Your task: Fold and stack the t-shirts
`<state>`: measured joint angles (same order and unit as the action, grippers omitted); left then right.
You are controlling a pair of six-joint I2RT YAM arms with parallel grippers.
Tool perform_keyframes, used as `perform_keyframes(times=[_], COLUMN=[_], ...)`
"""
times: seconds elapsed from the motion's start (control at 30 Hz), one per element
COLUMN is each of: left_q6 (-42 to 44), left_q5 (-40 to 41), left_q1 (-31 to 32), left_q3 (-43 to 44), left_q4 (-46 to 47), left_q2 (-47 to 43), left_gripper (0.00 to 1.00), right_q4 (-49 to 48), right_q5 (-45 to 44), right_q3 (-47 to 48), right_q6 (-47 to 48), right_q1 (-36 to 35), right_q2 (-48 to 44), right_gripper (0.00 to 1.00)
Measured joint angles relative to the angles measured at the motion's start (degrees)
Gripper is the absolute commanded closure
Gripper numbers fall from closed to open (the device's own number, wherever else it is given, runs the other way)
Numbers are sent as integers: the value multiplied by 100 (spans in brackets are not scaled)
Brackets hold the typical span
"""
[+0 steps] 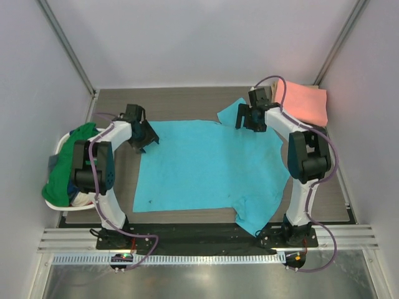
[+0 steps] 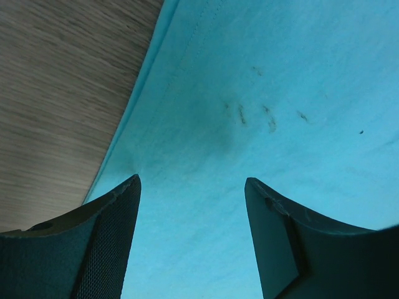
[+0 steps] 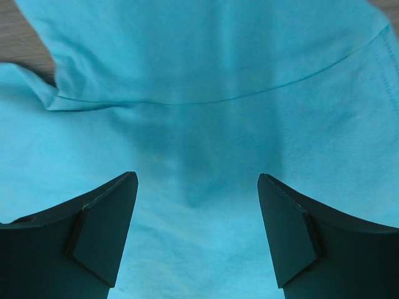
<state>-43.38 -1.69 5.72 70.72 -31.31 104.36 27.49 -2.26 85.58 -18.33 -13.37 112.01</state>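
T-shirts: one sky-blue [image 1: 206, 165] flat, one salmon-pink [image 1: 305, 103] folded, one green [image 1: 62, 177] heaped; both jaws open, empty.

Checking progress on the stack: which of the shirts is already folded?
The salmon-pink shirt at the far right corner, a neat rectangle. The sky-blue shirt lies spread flat; the green shirt is bunched in the basket.

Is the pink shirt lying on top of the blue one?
No, the folded pink shirt sits in the far right corner, apart from the spread blue shirt.
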Motion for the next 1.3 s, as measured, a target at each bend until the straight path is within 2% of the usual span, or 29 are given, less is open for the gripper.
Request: perform_keyframes(times=[0.13, 0.3, 0.5, 0.57, 0.77, 0.83, 0.93, 1.07, 1.2, 1.3], left_q6=[0, -37, -157, -175, -234, -205, -94, 87, 195, 201], left_q5=[-11, -59, -280, -337, -387, -393, -365, -236, 17, 271], left_q1=[0, -20, -170, -256, -496, -511, -503, -428, -378, -334], left_q3=[177, 671, 1480, 1797, 3368, 3777, 3897, 3547, 2256, 1156], left_q4=[68, 103, 103, 103, -157, -262, -479, -793, -911, -944], left_q2=[363, 785, 1379, 1600, 2562, 2769, 2695, 1963, 210, -1300], left_gripper=[32, 32, 34, 34, 34, 33, 32, 32, 32, 33], right_q4=[131, 212, 544, 752, 809, 796, 695, 577, 507, 330], right_q5=[-13, -72, -229, -247, 31, 181, 417, 717, 896, 962], right_q3=[66, 717, 2295, 3126, 5427, 5727, 5515, 4426, 3630, 2767], right_q6=[-70, -90, -90, -90, -20, -2, -2, 0, -2, -52], right_q1=[0, 0, 13, 31, 127, 153, 186, 212, 208, 208], right_q2=[382, 1078, 2068, 2559, 3919, 4087, 3958, 3195, 2186, 1045], right_gripper=[17, 17, 17, 17, 14, 14, 14, 14, 14, 14])
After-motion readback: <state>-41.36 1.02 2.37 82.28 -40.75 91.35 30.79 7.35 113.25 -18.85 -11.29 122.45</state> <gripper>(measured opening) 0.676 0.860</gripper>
